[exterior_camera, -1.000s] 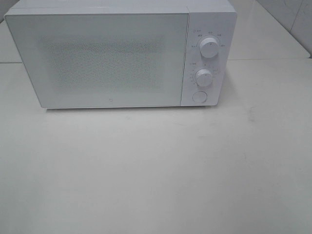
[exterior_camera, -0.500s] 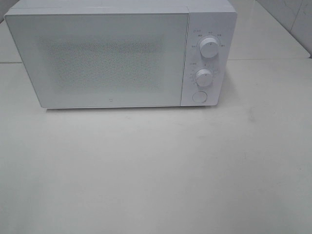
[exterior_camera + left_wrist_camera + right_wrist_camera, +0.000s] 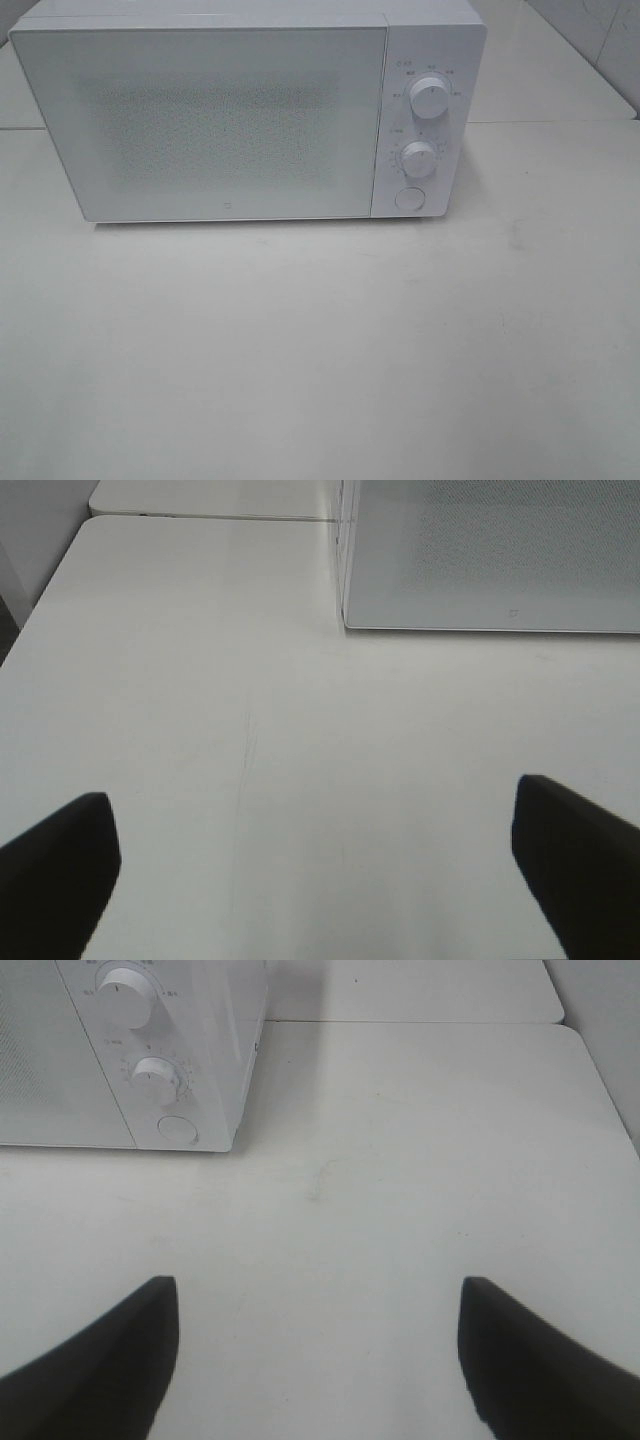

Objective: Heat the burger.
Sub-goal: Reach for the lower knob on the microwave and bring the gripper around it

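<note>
The burger is out of view in every frame. A white microwave stands at the back of the table with its door shut; the frosted door hides whatever is inside. Two round knobs and a round button sit on its right panel. My left gripper is open over bare tabletop, with the microwave's lower left corner ahead of it. My right gripper is open and empty too, facing the knob panel from a distance. Neither arm shows in the exterior high view.
The white tabletop spreads in front of the microwave. A seam between table sections runs across the back right. The left table edge drops off beside the left gripper, and the right edge curves away.
</note>
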Robot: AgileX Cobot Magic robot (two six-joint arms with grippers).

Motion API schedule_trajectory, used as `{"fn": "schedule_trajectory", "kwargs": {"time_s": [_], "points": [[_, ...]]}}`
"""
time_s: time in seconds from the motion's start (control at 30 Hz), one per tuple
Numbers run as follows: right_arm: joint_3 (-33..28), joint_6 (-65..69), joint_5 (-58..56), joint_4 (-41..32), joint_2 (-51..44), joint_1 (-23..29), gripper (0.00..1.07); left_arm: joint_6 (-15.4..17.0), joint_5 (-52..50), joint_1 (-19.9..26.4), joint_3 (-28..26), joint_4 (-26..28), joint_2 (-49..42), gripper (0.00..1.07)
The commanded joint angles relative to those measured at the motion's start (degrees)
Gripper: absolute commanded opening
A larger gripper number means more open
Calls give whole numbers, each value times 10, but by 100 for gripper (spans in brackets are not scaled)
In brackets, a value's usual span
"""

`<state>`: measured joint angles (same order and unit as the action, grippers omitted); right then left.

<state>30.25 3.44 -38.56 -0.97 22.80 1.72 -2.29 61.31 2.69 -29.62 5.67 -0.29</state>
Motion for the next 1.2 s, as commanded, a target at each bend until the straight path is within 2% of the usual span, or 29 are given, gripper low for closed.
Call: {"fn": "schedule_trajectory", "kwargs": {"time_s": [0.03, 0.57, 0.7, 0.93, 1.2], "points": [[2, 3, 25, -2, 15, -2, 75, 3, 1, 3, 1, 2, -10, 100], [-3, 12, 144, -2, 135, -2, 75, 3, 1, 3, 1, 2, -10, 100], [-33, 14, 222, -2, 175, -2, 75, 3, 1, 3, 1, 2, -10, 100], [-56, 21, 283, -3, 220, -2, 75, 3, 1, 3, 1, 2, -10, 100], [-105, 66, 447, -2, 268, -2, 75, 3, 1, 3, 1, 2, -10, 100]]}}
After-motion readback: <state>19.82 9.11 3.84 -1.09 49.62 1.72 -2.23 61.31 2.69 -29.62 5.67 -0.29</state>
